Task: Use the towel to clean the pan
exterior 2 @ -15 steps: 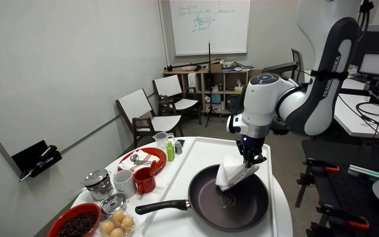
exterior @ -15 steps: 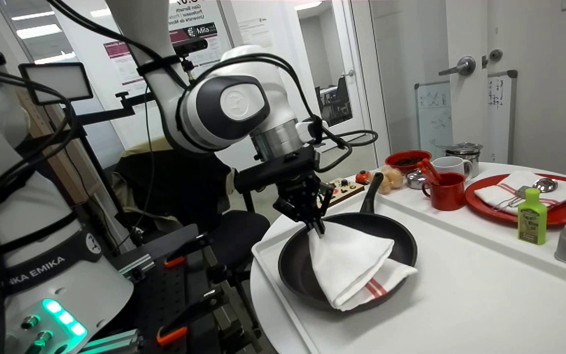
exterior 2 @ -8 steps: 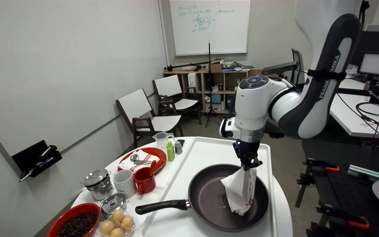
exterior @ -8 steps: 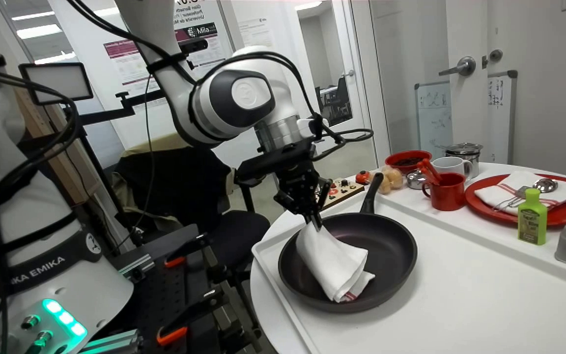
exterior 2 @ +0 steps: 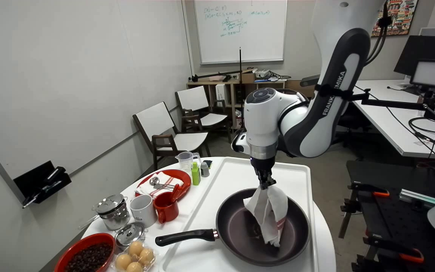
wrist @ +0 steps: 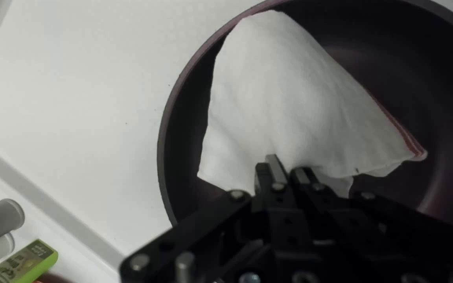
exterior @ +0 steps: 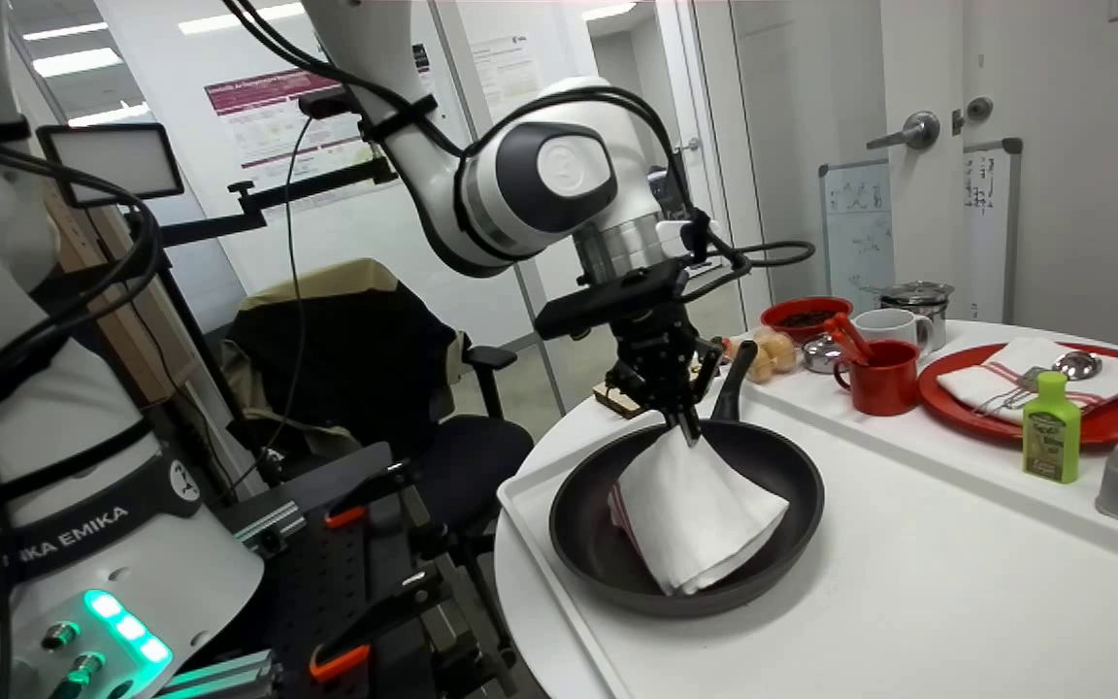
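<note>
1. The picking-up looks done: the gripper [wrist: 287, 167] is clamped on the towel [wrist: 289, 94], pinching it at the top so that the rest drapes down below the fingers.
2. Bringing it over looks done too. In an exterior view the towel hangs inside the pan [exterior 2: 236, 234], right of centre in the lower frame, with the handle [exterior 2: 187, 236] pointing left.
3. Its lower edge appears to rest on the pan's floor, and in the wrist view it spreads up towards the rim at the top of the frame. I'd call wiping the step in hand.
4. How much has been wiped, I can't say. I make out no plain smear on the uncovered floor, and the towel hides part of it.
5. Left to do, I'd guess: setting the towel down in the pan and letting go.
6. The pan sits on the tray [exterior 2: 236, 173] on the worktop [exterior 2: 324, 245]. The folded cloth [exterior 2: 169, 178] on the red plate [exterior 2: 184, 176], left of centre there, seems no part of this job.
</note>
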